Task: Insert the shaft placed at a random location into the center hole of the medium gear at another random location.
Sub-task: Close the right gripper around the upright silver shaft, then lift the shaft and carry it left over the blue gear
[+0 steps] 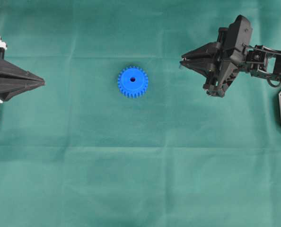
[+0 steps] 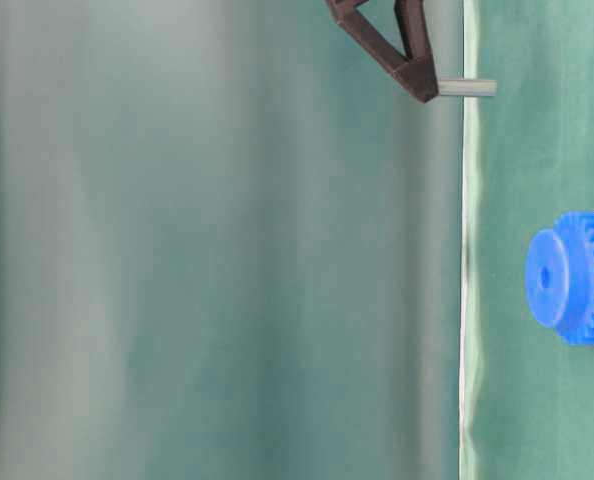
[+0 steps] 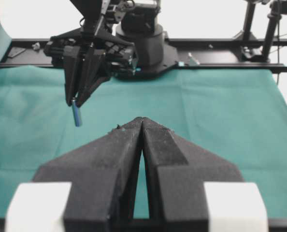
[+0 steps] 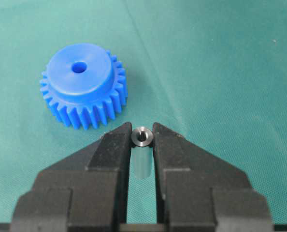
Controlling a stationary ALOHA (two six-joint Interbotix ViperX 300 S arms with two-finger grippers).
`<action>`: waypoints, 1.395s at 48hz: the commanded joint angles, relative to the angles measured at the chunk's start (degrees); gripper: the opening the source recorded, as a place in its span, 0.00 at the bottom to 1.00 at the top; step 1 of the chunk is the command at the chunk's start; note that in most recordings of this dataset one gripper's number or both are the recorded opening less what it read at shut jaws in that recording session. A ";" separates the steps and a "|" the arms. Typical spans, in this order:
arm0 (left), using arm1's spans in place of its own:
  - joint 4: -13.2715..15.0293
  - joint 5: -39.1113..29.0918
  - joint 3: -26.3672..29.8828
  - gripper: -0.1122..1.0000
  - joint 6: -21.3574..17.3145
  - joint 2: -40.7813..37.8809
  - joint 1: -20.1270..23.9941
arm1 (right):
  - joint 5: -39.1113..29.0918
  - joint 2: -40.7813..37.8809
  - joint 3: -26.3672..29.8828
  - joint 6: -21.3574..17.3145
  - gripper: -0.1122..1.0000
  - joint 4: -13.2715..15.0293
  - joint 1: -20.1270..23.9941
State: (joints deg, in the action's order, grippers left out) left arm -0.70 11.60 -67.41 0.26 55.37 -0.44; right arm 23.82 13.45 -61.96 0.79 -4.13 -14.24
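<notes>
in the overhead view the shaft cannot be made out at the right gripper (image 1: 182, 63), and the left gripper (image 1: 42, 82) is cut off by the left edge. at table level the medium gear (image 2: 574, 278) runs off the right edge and the backdrop is blurred. the left wrist view shows no gear

We are looking at two matte black arms. The left gripper (image 1: 42, 82) is showing wedge-shaped black fingers (image 3: 109, 159) with a rough, grainy surface, tapering to a point, and white blocks are sitting at their base, at seven and five o'clock in the left wrist view. The right gripper (image 1: 182, 62) is wearing the same angular black fingers (image 4: 109, 159), and black cables are looping beside its wrist housing at three o'clock overhead.
</notes>
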 commanded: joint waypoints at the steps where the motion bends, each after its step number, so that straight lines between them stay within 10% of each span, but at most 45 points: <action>1: -0.18 0.35 1.23 0.10 0.09 -0.26 0.09 | -0.18 0.44 1.49 0.00 0.22 0.09 -0.26; 67: -0.18 0.53 1.23 0.10 0.09 -0.44 0.18 | -2.64 -18.02 23.99 0.00 0.22 0.09 5.71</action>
State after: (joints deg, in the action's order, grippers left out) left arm -0.70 11.60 -67.41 0.26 55.37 -0.44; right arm 21.27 -5.27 -39.55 0.79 -4.04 -8.88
